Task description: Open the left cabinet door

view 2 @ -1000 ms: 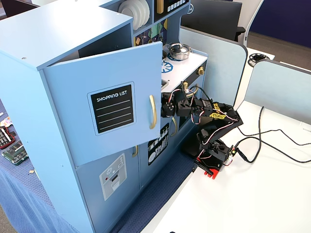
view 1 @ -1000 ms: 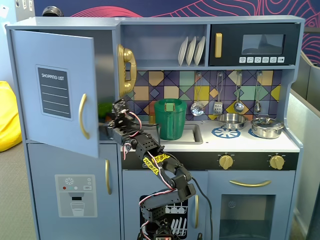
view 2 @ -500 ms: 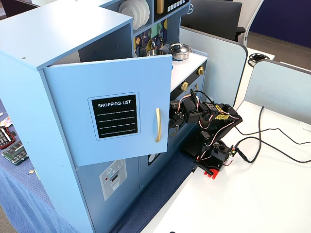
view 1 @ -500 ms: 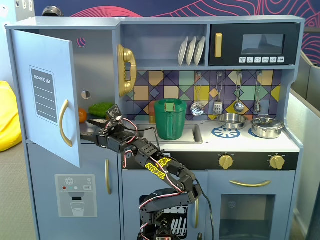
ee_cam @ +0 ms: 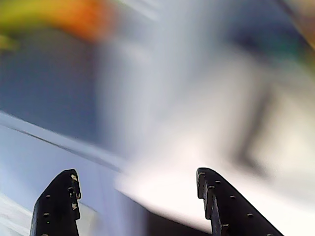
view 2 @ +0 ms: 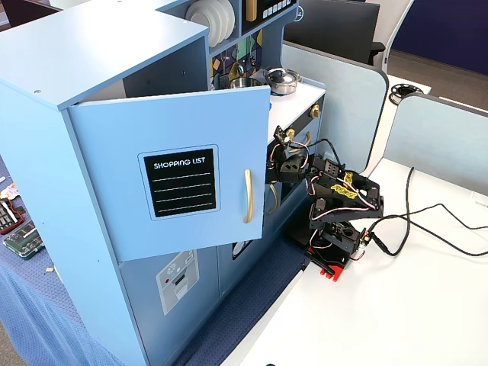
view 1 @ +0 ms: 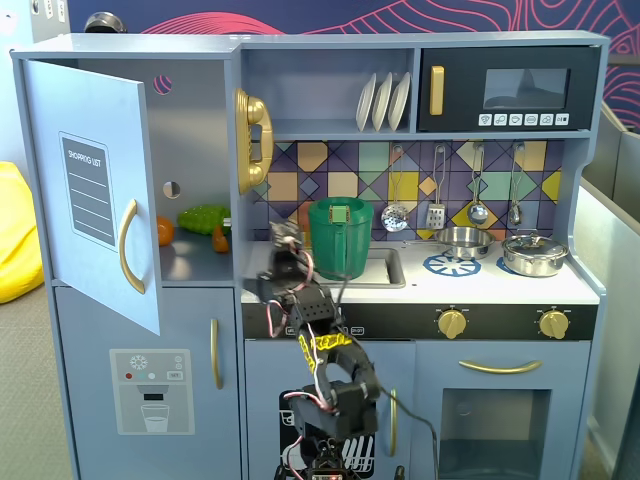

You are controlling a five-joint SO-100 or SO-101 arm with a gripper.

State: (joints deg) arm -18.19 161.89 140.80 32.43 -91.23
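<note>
A blue-grey wooden toy kitchen (view 1: pixel 520 300) filled a partitioned office corner, the small black servo arm (view 2: pixel 339 213) mounted at its foot. The large blue-grey rectangular cabinet door with its black "SHOPPING LIST" chalkboard panel (view 1: pixel 95 190) stood at nine o'clock in a fixed view, swung well out from its cupboard, long axis vertical, its face turned away from the shelves. Its curved gold bar handle (view 2: pixel 248 196) ran upright. The black two-finger gripper (ee_cam: pixel 140 196) hung clear of the door, jaws wide and empty. The opening step looked essentially done; any next move would only call for backing away.
</note>
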